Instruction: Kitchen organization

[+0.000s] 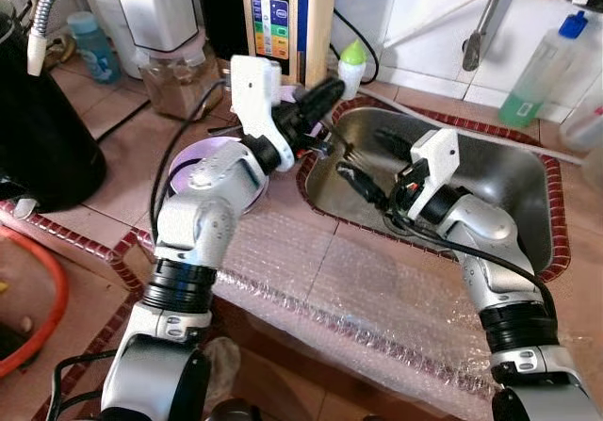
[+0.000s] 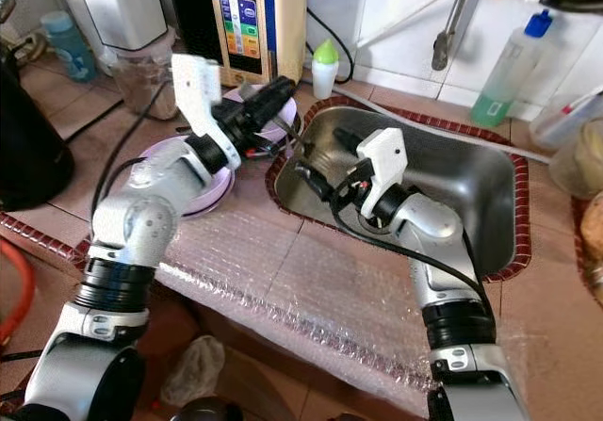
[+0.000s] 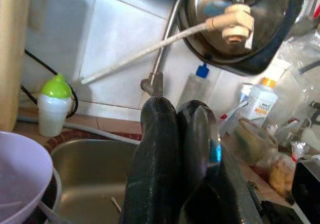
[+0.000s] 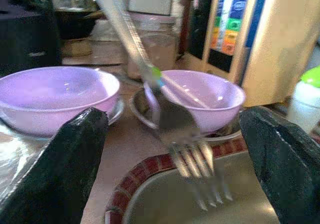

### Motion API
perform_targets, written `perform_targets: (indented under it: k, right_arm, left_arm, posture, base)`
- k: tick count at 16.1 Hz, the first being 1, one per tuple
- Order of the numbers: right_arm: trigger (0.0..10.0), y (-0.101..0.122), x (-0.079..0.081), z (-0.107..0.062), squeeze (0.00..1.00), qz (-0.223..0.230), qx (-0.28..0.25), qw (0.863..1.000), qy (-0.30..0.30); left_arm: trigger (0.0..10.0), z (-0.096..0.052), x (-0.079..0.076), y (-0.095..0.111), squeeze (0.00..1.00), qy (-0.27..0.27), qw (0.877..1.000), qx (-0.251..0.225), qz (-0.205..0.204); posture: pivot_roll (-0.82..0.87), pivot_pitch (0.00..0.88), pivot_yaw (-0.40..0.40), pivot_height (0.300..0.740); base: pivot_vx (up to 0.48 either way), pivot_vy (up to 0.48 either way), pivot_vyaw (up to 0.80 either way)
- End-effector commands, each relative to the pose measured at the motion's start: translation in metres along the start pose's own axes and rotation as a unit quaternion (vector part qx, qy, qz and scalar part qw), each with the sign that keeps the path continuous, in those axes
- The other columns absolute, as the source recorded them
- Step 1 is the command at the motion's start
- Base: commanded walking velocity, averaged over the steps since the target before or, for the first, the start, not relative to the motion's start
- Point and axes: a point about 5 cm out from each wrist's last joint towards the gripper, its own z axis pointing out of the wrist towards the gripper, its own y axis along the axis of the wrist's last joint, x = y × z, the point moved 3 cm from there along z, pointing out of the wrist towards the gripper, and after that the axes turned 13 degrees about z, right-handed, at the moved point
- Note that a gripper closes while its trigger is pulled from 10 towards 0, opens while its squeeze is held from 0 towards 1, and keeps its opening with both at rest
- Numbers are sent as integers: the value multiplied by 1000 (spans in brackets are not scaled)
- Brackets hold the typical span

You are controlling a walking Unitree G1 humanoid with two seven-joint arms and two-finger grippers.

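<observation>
Right wrist view: the fork [image 4: 187, 156] is hanging tines-down over the near-left rim of the sink [image 1: 513, 181], in front of two purple bowls [image 4: 55, 96].
Left gripper [image 1: 325, 96]: its fingers are pressing together on the fork's handle, holding it over the sink's left edge.
Right gripper [image 1: 363, 167]: its fingers are standing spread wide, reaching level from above the sink toward the tines.
Handling: the fork is looking light, stiff, thin and slick; the flat handle is probably offering the surest hold, away from the tines.
</observation>
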Motion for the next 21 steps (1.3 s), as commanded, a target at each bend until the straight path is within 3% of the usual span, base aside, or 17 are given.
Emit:
perform_targets:
  k: [1,2,3,4,9,12,18,19,21]
  right_arm:
    - [10000,7,9,3,0,-5,-2,1000,28]
    - [10000,6,12,5,0,-3,1,999,36]
    - [2118,5,16,9,0,-1,2,999,46]
    - [0,2,18,12,0,1,6,999,50]
    - [0,-7,15,19,0,16,26,999,39]
    - [0,-11,2,22,0,-20,50,999,2]
    - [0,-7,-17,27,0,-31,37,997,-60]
    - [0,-5,-20,26,0,-33,34,996,-69]
    - [0,-3,-24,26,0,-30,33,996,-76]
  left_arm:
    - [0,4,-5,0,0,-16,1000,0,11]
    - [0,6,-8,-3,0,-23,1000,2,8]
    - [0,7,-12,-8,0,-29,1000,8,7]
    - [0,8,-15,-12,0,-34,999,12,5]
    - [0,6,-20,-27,0,-40,999,24,-3]
    - [0,5,-23,-32,0,-43,999,28,-3]
    - [39,2,-21,-37,0,-37,999,34,6]
    - [1451,2,-21,-37,0,-37,999,35,9]
    - [1882,2,-22,-35,0,-37,999,31,11]
  posture:
    - [-32,0,62,740]
    - [-32,0,62,740]
    - [-32,0,60,740]
    - [-31,0,58,740]
    - [-32,0,54,740]
    - [-33,0,51,740]
    - [-27,0,47,740]
    - [-26,0,44,740]
    - [-26,0,44,740]
  base:
    - [0,0,0]
    - [0,0,0]
    - [0,0,0]
    - [0,0,0]
    - [0,0,0]
    - [0,0,0]
    - [0,0,0]
    - [0,0,0]
    - [0,0,0]
